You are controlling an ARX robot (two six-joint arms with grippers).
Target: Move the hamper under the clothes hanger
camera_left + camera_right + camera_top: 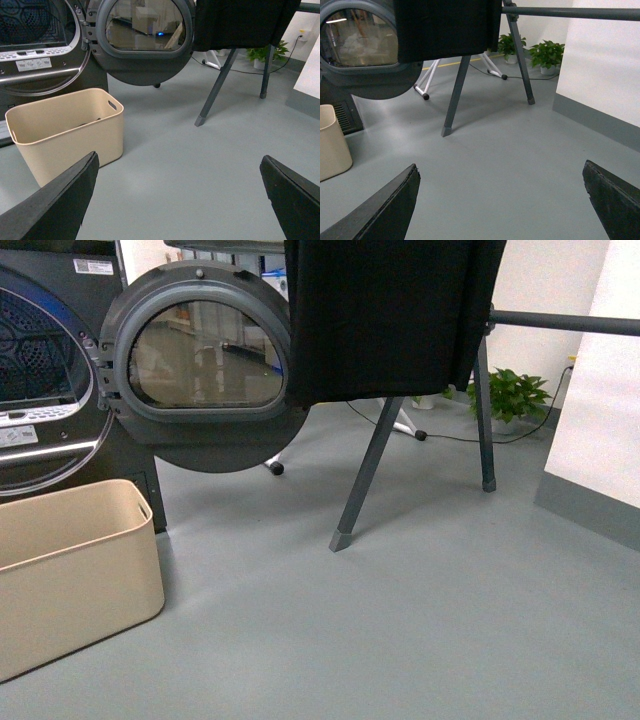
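The beige hamper (70, 575) stands on the grey floor at the near left, in front of the dryer. It also shows in the left wrist view (70, 131) and at the edge of the right wrist view (332, 142). The clothes hanger (372, 455) stands further back to the right, its bar (565, 322) running right, with a black cloth (385, 315) draped over it. My left gripper (180, 192) is open and empty above bare floor, right of the hamper. My right gripper (501, 195) is open and empty above the floor short of the rack's leg (455, 97).
A dark grey dryer (40, 370) stands at the back left with its round door (205, 365) swung open beside the black cloth. A white wall (600, 410) juts in at the right. Potted plants (512, 395) and a cable lie behind the rack.
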